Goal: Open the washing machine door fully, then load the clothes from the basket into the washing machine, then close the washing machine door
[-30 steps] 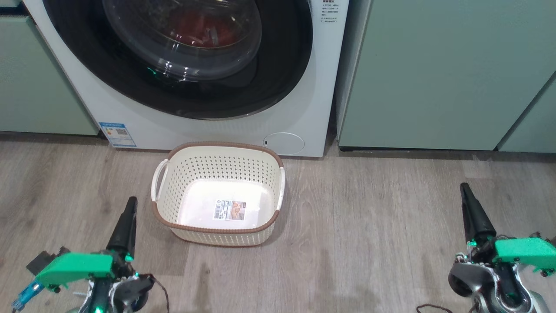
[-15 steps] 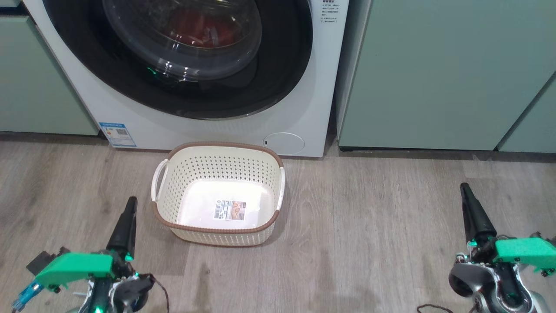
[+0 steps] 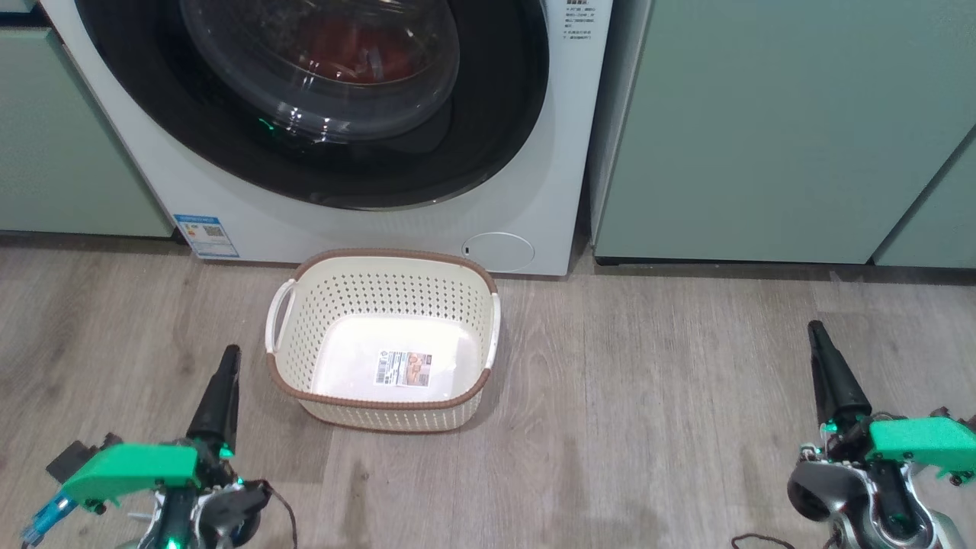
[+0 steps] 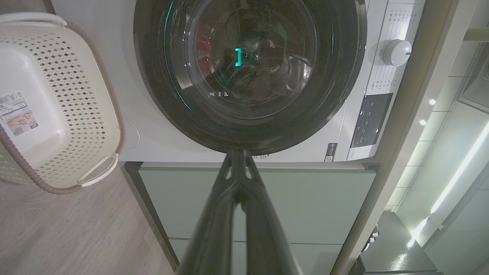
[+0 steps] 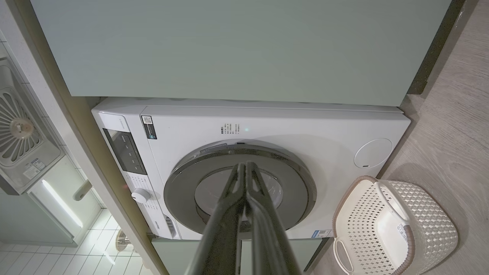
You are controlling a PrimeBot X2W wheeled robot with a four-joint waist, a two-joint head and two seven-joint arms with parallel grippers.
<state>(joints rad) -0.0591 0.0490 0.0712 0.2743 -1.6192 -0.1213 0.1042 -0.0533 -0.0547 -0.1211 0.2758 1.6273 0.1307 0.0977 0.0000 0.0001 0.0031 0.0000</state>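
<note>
Red clothes (image 3: 343, 46) show behind your one shut washing machine door (image 3: 488, 137). One basket (image 3: 381, 415) stands before it. Your left gripper (image 3: 229, 354) and right gripper (image 3: 816, 329) are both pinched closed, holding nothing.

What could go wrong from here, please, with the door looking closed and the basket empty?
1. The large round glossy black-rimmed glass door looks shut, but latching cannot be confirmed; it might swing open.
2. The cream perforated plastic basket sits close before the white front-loading washing machine, so driving forward could knock it.
</note>
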